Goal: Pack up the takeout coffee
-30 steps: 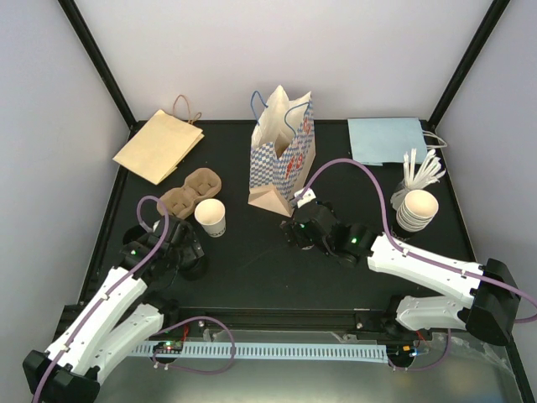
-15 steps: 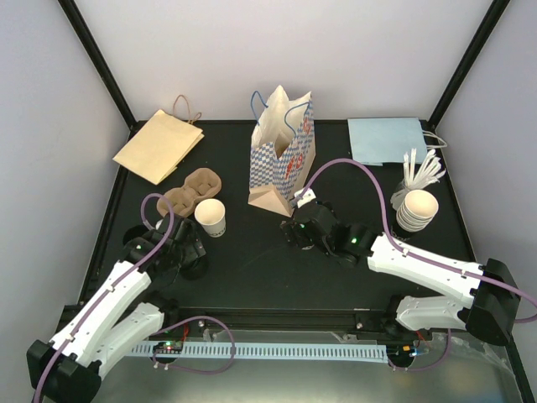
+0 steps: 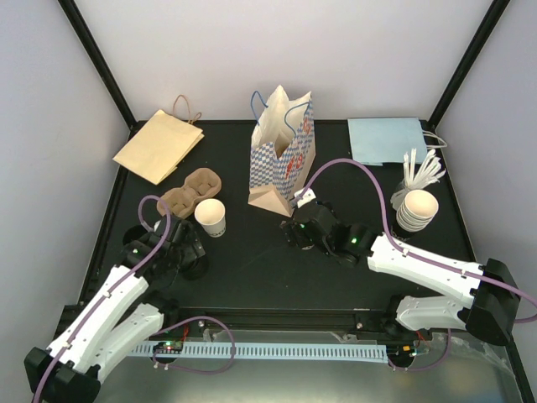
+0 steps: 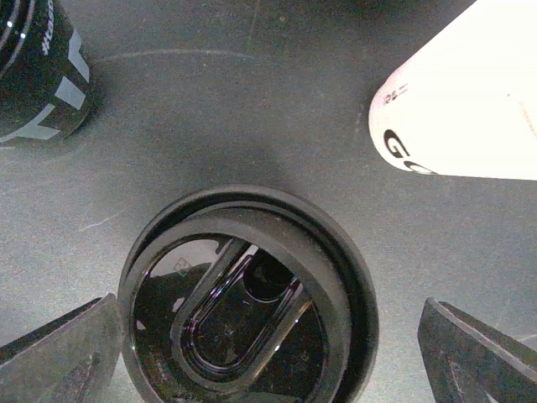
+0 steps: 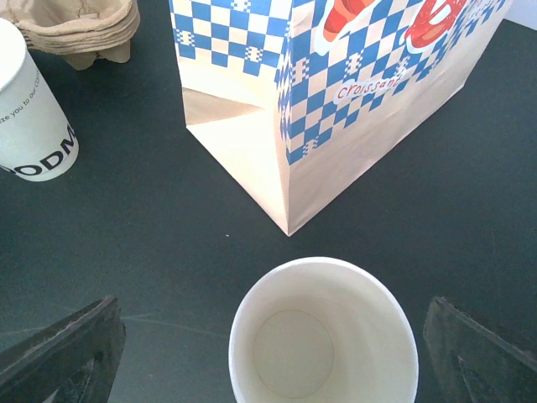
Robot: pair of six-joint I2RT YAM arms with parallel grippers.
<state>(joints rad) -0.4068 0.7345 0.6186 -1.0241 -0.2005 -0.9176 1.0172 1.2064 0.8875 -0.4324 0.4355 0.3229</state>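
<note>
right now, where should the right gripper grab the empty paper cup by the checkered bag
Pinch the cup across its side wall below the rim, from the near side: it stands upright, the open right gripper straddles it, and the checkered bag stands just beyond.

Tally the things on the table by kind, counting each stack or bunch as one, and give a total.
Paper bags: 3 (brown bag, checkered bag, blue bag)
Single paper cups: 2 (cup beside carrier, cup near checkered bag)
Cup stack: 1
Cup carrier: 1
Black lid: 1
Stirrer bunch: 1
Black container: 1
Total: 10
</note>
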